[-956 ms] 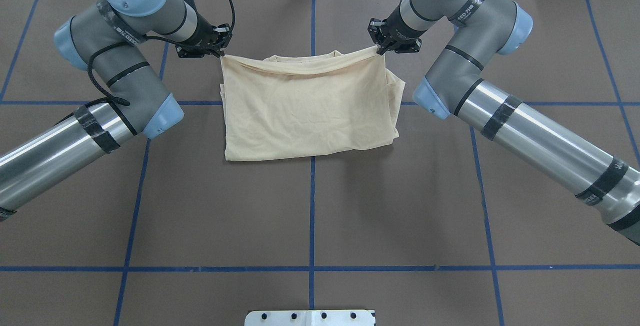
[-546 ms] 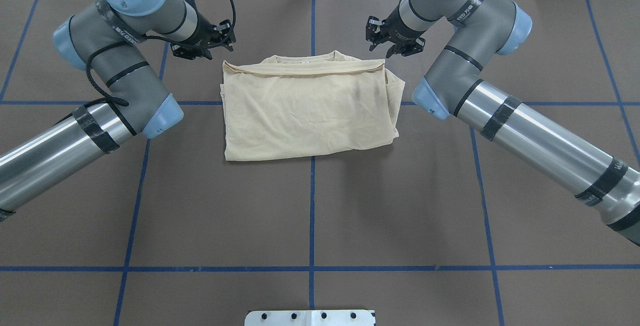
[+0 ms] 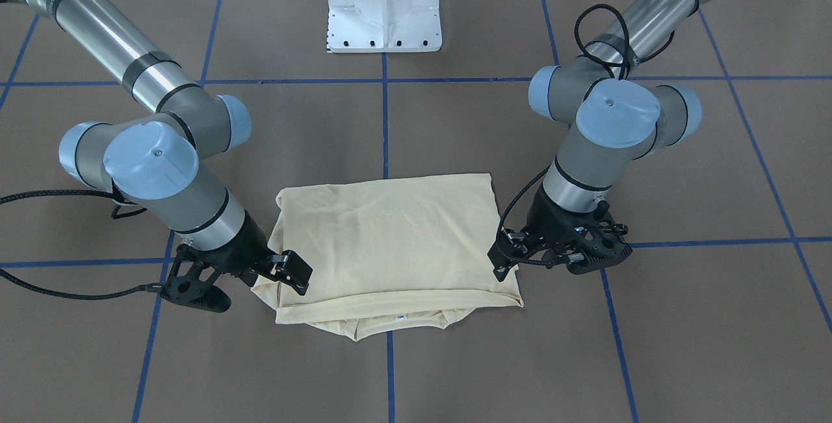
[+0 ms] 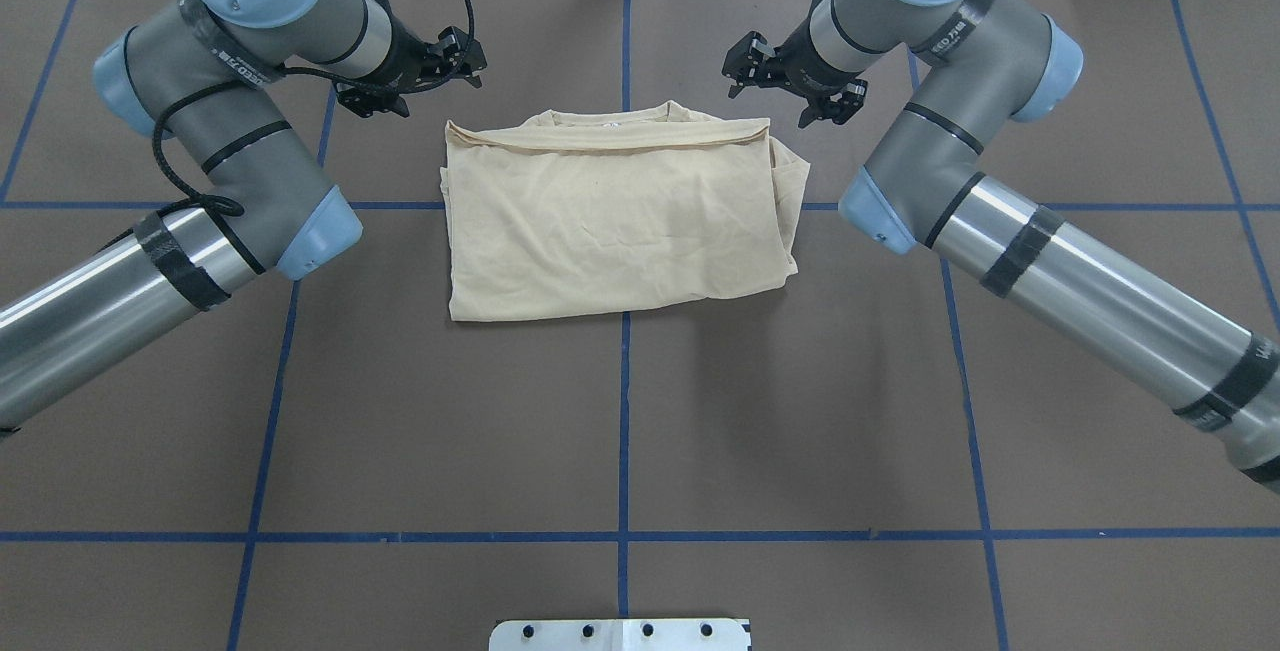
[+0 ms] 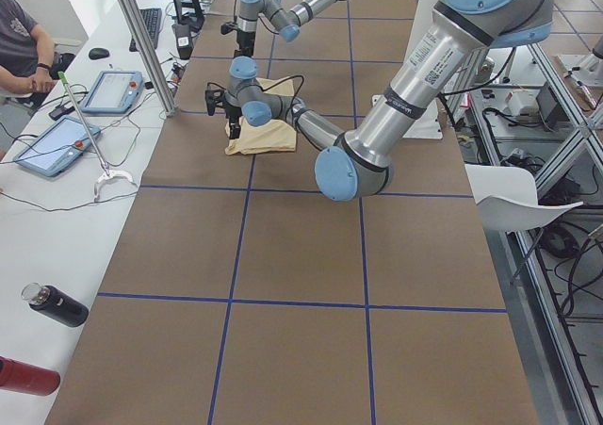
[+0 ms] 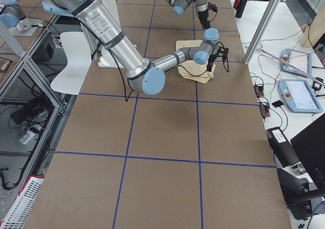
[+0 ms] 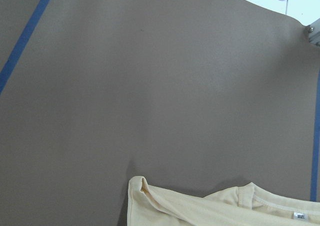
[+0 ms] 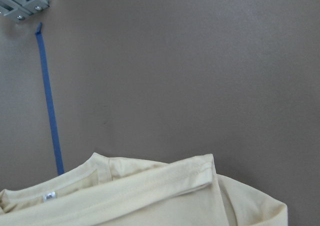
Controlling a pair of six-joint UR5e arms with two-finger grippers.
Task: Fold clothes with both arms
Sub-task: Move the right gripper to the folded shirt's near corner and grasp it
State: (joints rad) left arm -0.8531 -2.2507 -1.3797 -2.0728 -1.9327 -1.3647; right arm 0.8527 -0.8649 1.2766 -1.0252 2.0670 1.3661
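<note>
Left fingers (image 4: 468, 56): spread open, empty, poised just beyond the shirt's far left corner.
Right fingers (image 4: 742, 56): likewise parted, gripping nothing, just off the far right corner.
Shirt (image 4: 615, 221): flat on the bench (image 4: 620, 411), folded into a rough rectangle, collar and neck label peeking out at the far edge.
Progress: sleeves tucked in, lower half laid over the upper; probably one more fold or a tidy-up left, right side bunched.
Surroundings: blue tape grid (image 4: 624, 381), white pedestal (image 3: 383, 13) on the robot's side; nothing between fingers and cloth.
</note>
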